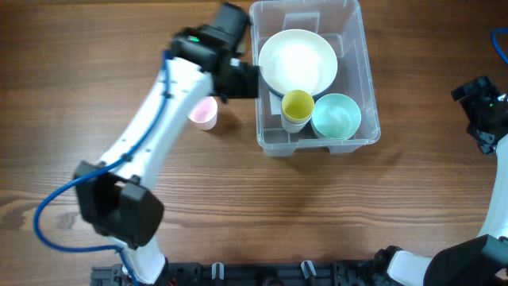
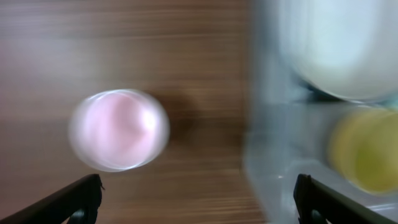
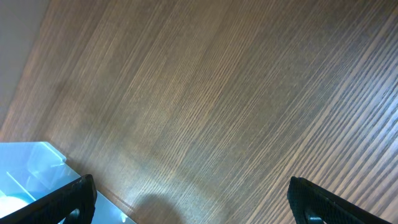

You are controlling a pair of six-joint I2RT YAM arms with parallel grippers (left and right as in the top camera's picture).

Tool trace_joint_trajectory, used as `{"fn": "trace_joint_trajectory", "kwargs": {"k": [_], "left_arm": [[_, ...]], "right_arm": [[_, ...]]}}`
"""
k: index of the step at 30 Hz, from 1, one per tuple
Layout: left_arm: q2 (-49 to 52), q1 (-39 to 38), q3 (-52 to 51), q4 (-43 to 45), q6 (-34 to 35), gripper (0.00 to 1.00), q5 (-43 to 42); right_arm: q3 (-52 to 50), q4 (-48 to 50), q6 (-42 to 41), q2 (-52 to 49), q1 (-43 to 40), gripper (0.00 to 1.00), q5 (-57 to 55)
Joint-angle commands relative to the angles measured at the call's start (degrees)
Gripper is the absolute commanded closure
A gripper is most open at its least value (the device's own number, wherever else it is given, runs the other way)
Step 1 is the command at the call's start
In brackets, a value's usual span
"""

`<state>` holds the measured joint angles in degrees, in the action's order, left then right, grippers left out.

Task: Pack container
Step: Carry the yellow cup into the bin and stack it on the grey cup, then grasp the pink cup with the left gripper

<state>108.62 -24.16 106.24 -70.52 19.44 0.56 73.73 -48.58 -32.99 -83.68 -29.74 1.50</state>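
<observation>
The clear plastic container [image 1: 356, 73] stands at the back middle of the table. It holds a large white bowl [image 1: 298, 60], a yellow cup [image 1: 298, 105] and a pale green bowl [image 1: 336, 116]. A pink cup [image 1: 204, 112] stands on the table just left of the container; it also shows blurred in the left wrist view [image 2: 119, 129], as do the container wall [image 2: 273, 149] and the yellow cup [image 2: 364, 149]. My left gripper [image 1: 242, 79] is open and empty, between the pink cup and the container's left wall [image 2: 198, 199]. My right gripper [image 1: 482, 111] is open and empty at the far right [image 3: 189, 199].
The wooden table [image 1: 278, 206] spreads all round. A pale blue object [image 3: 25, 168] shows at the lower left of the right wrist view. A black rail [image 1: 262, 274] runs along the table's front edge.
</observation>
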Motion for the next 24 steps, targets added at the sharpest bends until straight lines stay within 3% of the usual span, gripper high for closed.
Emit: {"fn": "trace_joint_trajectory", "kwargs": {"k": [1, 4, 6, 8, 11, 13, 15, 17, 19, 24], "left_arm": [[-1.27, 11.43, -0.74, -4.20, 2.97, 0.00, 1.49], [-0.20, 17.73, -3.54, -3.34, 2.89, 0.01, -2.78], [0.68, 20.28, -6.86, -0.57, 0.46, 0.12, -5.79], [1.46, 20.65, -11.47, 4.26, -4.04, 0.16, -11.54], [2.10, 19.63, -16.70, 8.68, -4.63, 0.18, -12.52], [2.40, 19.50, -19.15, 10.64, -3.87, 0.31, -12.52], [3.02, 19.50, -21.94, 13.07, -3.56, 0.60, -12.52], [3.91, 19.50, -23.91, 15.04, -3.32, 0.70, -12.52], [4.44, 19.52, -24.37, 15.54, -2.34, 0.96, -12.52], [0.15, 18.91, -17.75, 11.54, -2.14, 0.96, -12.72]], "right_arm": [[0.44, 0.17, -0.63, -0.50, -0.13, 0.00, 0.31], [0.44, 0.17, -0.61, -0.50, -0.13, 0.00, 0.31], [0.44, 0.17, -0.61, -0.50, -0.13, 0.00, 0.31], [0.44, 0.15, -0.61, -0.50, -0.13, 0.00, 0.31], [0.44, 0.17, -0.61, -0.50, -0.13, 0.00, 0.31], [0.44, 0.15, -0.61, -0.50, -0.13, 0.00, 0.31], [0.44, 0.17, -0.61, -0.50, -0.13, 0.00, 0.31], [0.44, 0.17, -0.61, -0.50, -0.13, 0.00, 0.31], [0.44, 0.17, -0.61, -0.50, -0.13, 0.00, 0.31], [0.44, 0.17, -0.63, -0.50, -0.13, 0.00, 0.31]]}}
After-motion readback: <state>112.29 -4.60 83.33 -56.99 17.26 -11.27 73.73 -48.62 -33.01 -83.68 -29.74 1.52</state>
